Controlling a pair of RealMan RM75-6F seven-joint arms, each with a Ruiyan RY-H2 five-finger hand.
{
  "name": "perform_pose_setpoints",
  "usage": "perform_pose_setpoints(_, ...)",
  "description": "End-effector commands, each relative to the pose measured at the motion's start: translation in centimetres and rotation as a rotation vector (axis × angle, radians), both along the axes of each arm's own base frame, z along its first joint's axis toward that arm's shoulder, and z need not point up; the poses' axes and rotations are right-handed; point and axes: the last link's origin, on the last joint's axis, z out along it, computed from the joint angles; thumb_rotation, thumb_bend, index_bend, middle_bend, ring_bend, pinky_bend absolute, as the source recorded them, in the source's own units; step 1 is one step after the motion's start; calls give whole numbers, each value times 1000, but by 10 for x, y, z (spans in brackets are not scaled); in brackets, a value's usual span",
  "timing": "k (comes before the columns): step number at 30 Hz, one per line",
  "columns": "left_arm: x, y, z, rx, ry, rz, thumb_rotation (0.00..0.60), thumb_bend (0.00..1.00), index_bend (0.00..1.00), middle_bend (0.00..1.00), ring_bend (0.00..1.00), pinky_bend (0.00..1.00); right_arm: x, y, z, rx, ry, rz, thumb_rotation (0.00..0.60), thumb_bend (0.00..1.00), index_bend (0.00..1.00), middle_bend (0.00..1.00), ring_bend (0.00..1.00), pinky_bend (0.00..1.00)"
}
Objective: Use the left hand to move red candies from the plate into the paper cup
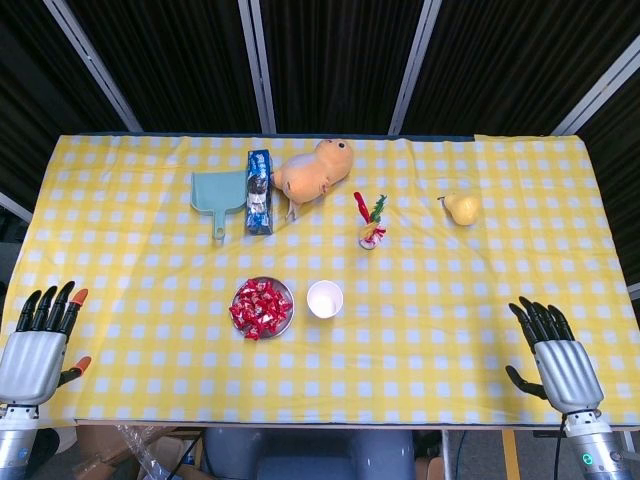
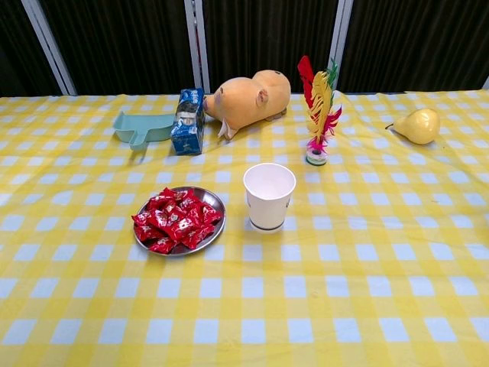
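Note:
A small metal plate near the table's middle holds a heap of red candies. Just right of it stands an upright white paper cup; I see nothing inside it. My left hand hovers above the table's front left corner, fingers apart and holding nothing, far from the plate. My right hand hovers above the front right edge, also open with nothing in it. The chest view shows neither hand.
Along the back stand a teal dustpan, a blue carton, an orange plush pig, a feathered shuttlecock and a yellow pear. A yellow checked cloth covers the table.

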Motion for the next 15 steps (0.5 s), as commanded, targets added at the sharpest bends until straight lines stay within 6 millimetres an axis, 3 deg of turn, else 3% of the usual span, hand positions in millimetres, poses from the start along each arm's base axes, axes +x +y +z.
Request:
perform_pose_setpoints(1, 0, 0, 0, -1, 0, 1, 600, 177, 0, 0, 0, 7, 0, 0, 0, 1, 1, 0, 600, 341, 0, 0, 0, 0)
perform_pose_setpoints(6, 0, 0, 0, -1, 1, -1, 600, 177, 0, 0, 0, 24, 0, 1, 1, -2, -2, 1, 600, 341, 0, 0, 0, 0)
perform_pose_setpoints(9, 3, 3, -1, -6, 11, -8, 600, 177, 0, 33, 42, 131, 0, 1, 0, -2, 0, -1, 600, 341, 0, 0, 0, 0)
perform_pose_setpoints(15, 31, 34, -8, -29, 12, -38, 600, 177, 79, 230, 509, 619, 0, 0, 1, -4, -4, -4, 600, 341, 0, 0, 0, 0)
